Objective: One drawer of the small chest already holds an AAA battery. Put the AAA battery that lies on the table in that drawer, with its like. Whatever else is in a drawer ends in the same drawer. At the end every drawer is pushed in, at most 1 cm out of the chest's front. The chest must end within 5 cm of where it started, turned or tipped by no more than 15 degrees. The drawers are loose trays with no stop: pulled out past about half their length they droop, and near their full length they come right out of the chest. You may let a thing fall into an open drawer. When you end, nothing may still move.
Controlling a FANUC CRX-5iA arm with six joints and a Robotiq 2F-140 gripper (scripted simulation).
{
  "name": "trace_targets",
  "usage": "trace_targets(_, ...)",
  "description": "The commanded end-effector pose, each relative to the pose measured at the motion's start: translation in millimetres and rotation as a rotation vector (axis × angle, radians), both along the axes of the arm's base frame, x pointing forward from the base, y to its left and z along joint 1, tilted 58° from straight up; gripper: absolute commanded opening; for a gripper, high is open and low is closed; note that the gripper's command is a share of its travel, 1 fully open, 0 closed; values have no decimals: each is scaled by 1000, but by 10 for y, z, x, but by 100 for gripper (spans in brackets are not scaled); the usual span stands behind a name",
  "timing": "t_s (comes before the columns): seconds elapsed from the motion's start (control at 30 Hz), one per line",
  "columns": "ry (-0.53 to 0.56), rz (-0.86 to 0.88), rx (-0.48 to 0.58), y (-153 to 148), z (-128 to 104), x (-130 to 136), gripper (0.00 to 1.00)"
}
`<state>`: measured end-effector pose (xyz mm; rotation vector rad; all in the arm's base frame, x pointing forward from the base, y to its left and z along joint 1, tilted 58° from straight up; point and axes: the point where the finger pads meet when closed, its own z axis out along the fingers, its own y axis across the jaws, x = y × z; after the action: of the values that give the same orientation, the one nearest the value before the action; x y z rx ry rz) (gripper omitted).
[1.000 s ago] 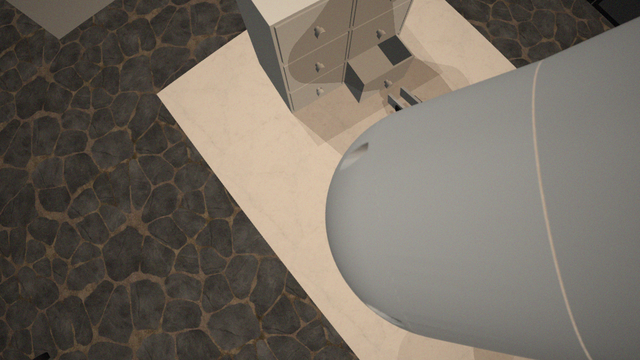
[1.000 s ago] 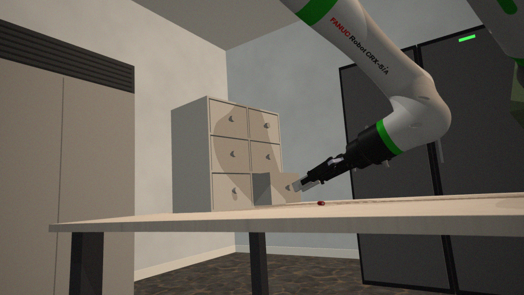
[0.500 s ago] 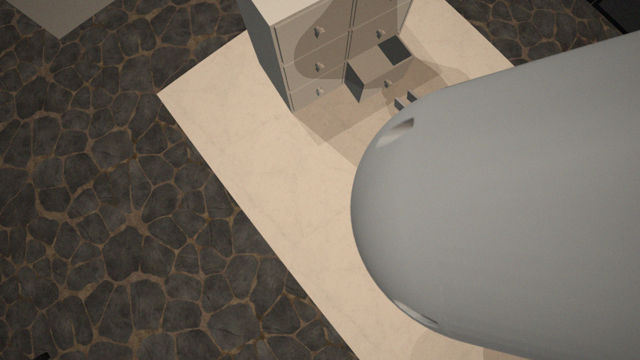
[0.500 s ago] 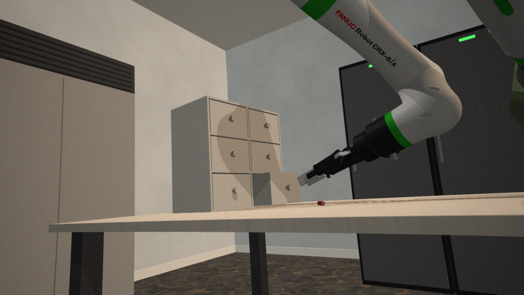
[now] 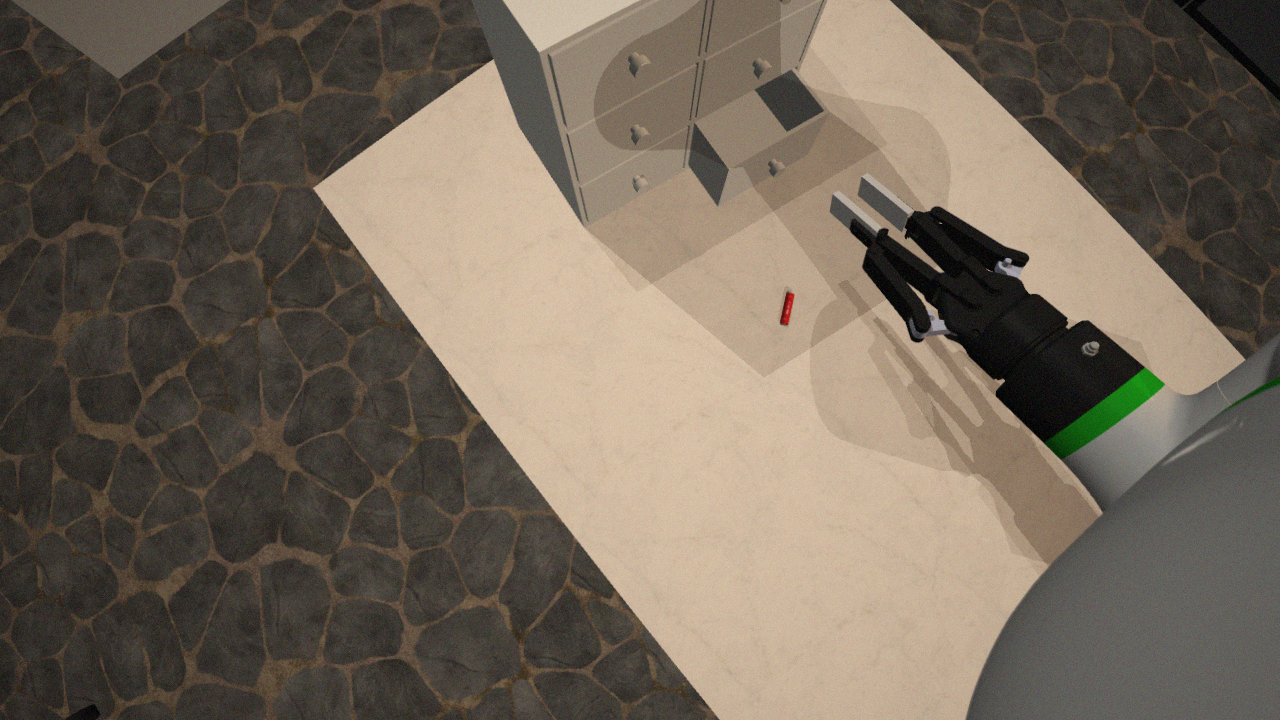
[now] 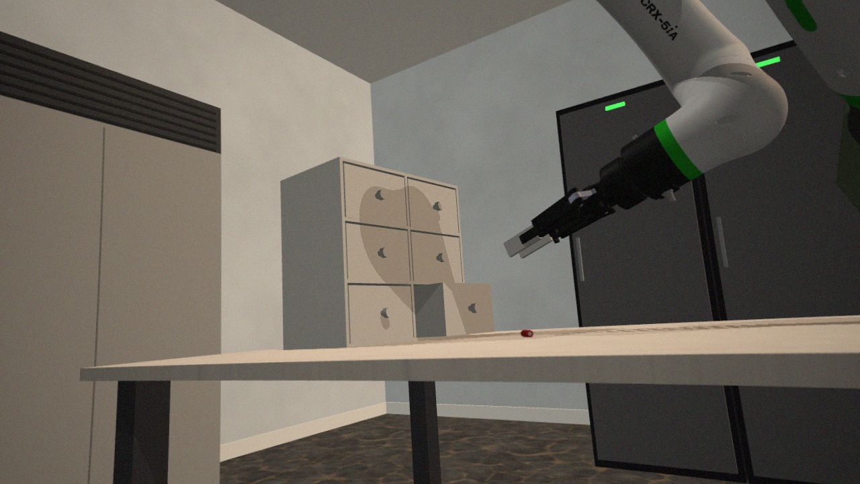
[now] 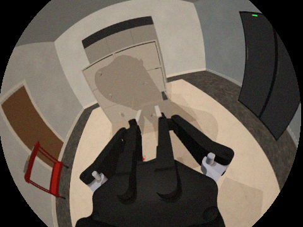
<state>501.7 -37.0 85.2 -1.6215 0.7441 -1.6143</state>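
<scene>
A small red AAA battery (image 5: 786,307) lies on the table in front of the chest; it also shows in the side view (image 6: 527,333). The pale chest (image 5: 662,89) has six drawers in two columns. Its bottom right drawer (image 5: 751,143) (image 6: 457,310) is pulled partly out; the part of its inside I see is dark, and I cannot tell what it holds. The other drawers are pushed in. My gripper (image 5: 857,204) (image 6: 517,247) hangs in the air in front of the chest, above and to the right of the open drawer. Its fingers stand a narrow gap apart with nothing between them (image 7: 148,115).
The table's right edge (image 5: 1118,223) runs close past my arm. Dark cabinets (image 6: 661,270) stand behind the table. A red frame (image 7: 42,168) stands on the floor to the left of the table.
</scene>
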Motion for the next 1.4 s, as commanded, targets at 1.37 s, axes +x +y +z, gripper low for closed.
trace_targets(1.37, 215, 302, -34, -229, 108, -422, 20)
